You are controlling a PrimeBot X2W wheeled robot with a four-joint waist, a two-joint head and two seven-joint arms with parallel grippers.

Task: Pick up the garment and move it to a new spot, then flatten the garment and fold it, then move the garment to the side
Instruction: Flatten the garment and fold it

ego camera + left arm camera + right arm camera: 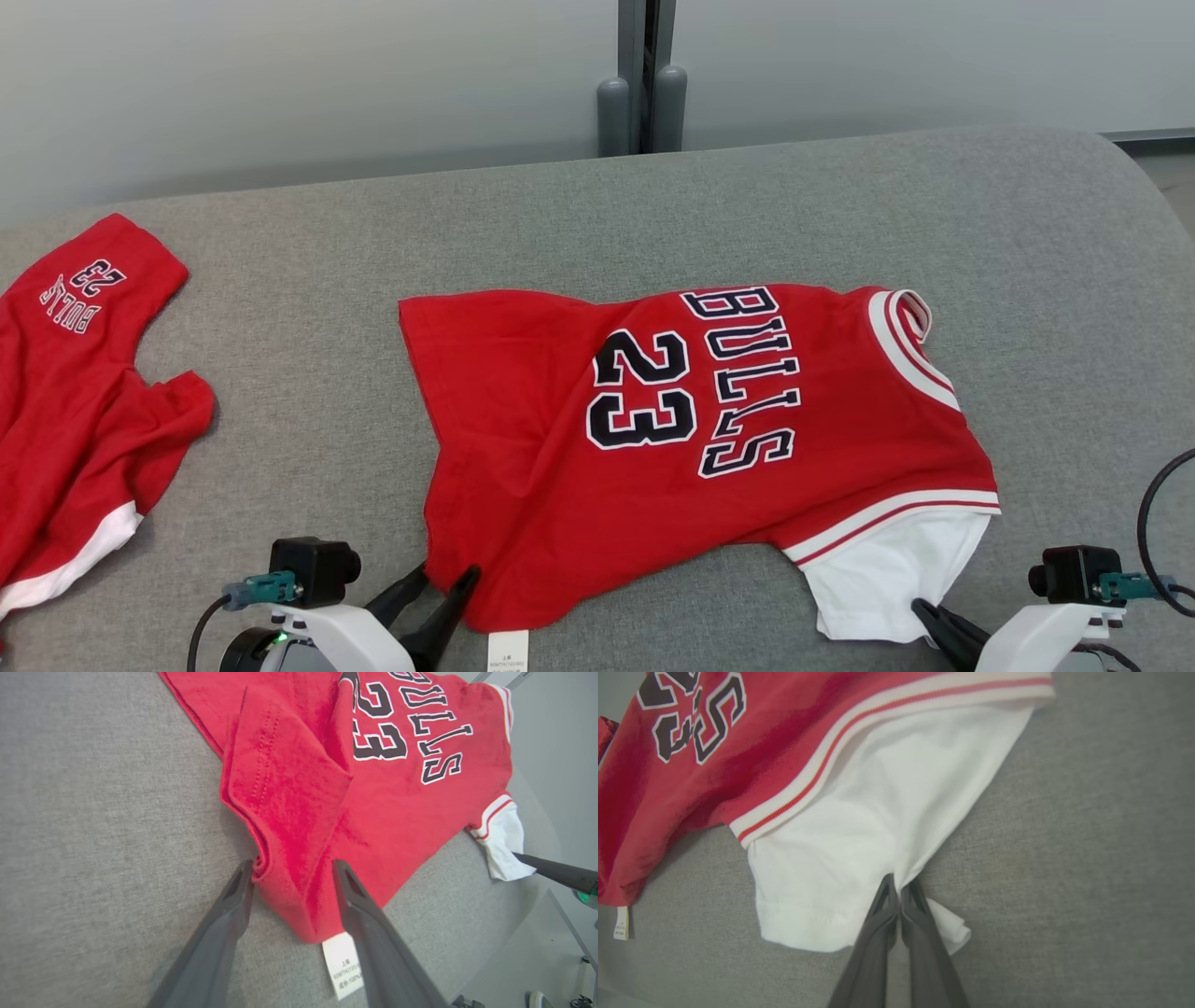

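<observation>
Quick status from my end of the link. Far left in the head view there's a second red garment (75, 401), crumpled, with a small BULLS 23 print and a white edge. It's well apart from the one I'm working on. Everything sits on the grey padded surface (653, 205).

Moving right, my left gripper (293, 871) is down at the near-left corner of the red jersey (691, 439). Its jaws are spread wide: one finger (231, 910) is on the grey cloth just beside the hem and the other lies over the red fabric. A bunched fold of the corner sits between them, not squeezed as far as I can see. A white care label (338, 963) pokes out from under that corner, right by the inner finger.

The jersey lies mostly flat across the middle of the surface, hem to the left, striped collar to the right, big BULLS 23 print facing up. It has some wrinkles and a folded-over flap at the left end. A grey post (642, 84) stands behind it against the pale wall.

On the near-right side, the white sleeve (859, 849) sticks out below a red-and-white striped band. My right gripper (901, 884) has its jaws pressed together on the sleeve's edge, pinching the white cloth, which puckers at the tips. A black cable (1150, 523) loops at the far right.
</observation>
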